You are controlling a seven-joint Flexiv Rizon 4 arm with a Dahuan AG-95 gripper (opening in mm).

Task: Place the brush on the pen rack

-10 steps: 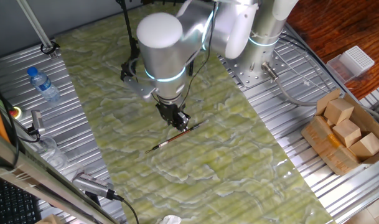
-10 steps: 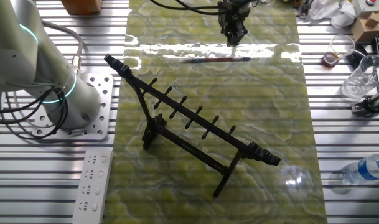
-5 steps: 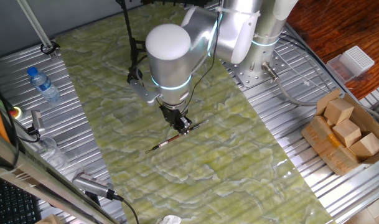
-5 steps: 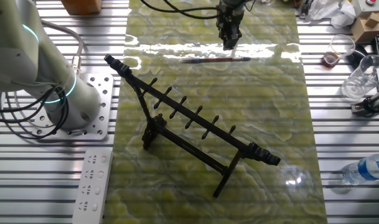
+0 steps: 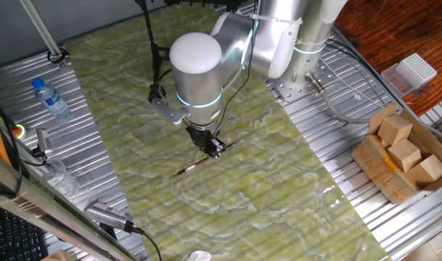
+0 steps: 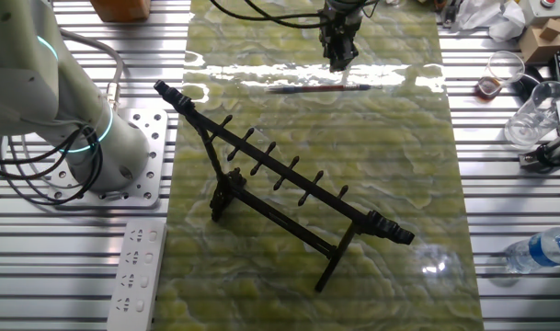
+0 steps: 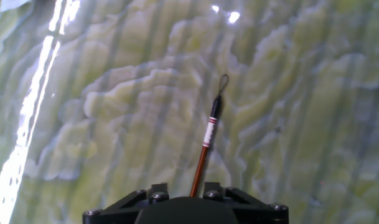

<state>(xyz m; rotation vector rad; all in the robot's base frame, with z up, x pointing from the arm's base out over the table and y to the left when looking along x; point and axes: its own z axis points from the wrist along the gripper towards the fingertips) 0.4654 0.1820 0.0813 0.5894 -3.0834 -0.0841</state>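
Note:
The brush (image 5: 197,164) lies flat on the green mat, with a reddish-brown handle and a dark tip; it also shows in the other fixed view (image 6: 321,88). My gripper (image 5: 213,146) hangs right over its middle, also seen from the other side (image 6: 338,62). In the hand view the brush (image 7: 206,140) runs between my two fingers, which stand apart on either side of it; my gripper (image 7: 186,188) is open. The black pen rack (image 6: 289,179) stands upright in the middle of the mat, well away from the brush; part of it shows behind my arm (image 5: 154,52).
A white power strip (image 6: 137,276) lies beside the arm's base (image 6: 123,156). A water bottle (image 5: 50,98) and a glass (image 6: 528,119) stand on the metal table. A cardboard box with wooden blocks (image 5: 402,156) sits off the mat.
My arm has shifted a little sideways and lowered over the brush's middle. The brush and rack have not moved.

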